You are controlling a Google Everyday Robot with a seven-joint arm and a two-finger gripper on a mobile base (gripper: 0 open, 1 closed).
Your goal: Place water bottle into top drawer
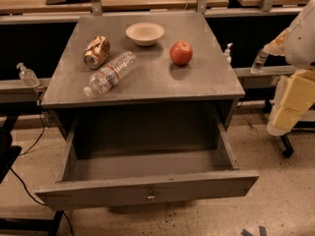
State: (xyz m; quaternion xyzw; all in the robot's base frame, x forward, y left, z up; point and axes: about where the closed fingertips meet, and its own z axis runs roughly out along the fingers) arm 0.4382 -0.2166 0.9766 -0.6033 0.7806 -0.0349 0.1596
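Note:
The water bottle [110, 73] is clear and ribbed, with a white cap and a red-and-white label band. It lies on its side on the grey cabinet top [206, 77], left of centre, cap toward the front left. The top drawer [147, 191] is pulled out and open below it, and its inside looks empty. A small metal knob sits in the middle of the drawer's front panel. My gripper [291, 104] is at the right edge of the view, beside the cabinet and well away from the bottle, holding nothing that I can see.
On the cabinet top are a crushed soda can [97, 51], a white bowl [144, 33] and a red apple [181, 52]. A pump dispenser [27, 75] stands at the left, and a small upright bottle [259, 60] at the right. Desks run behind.

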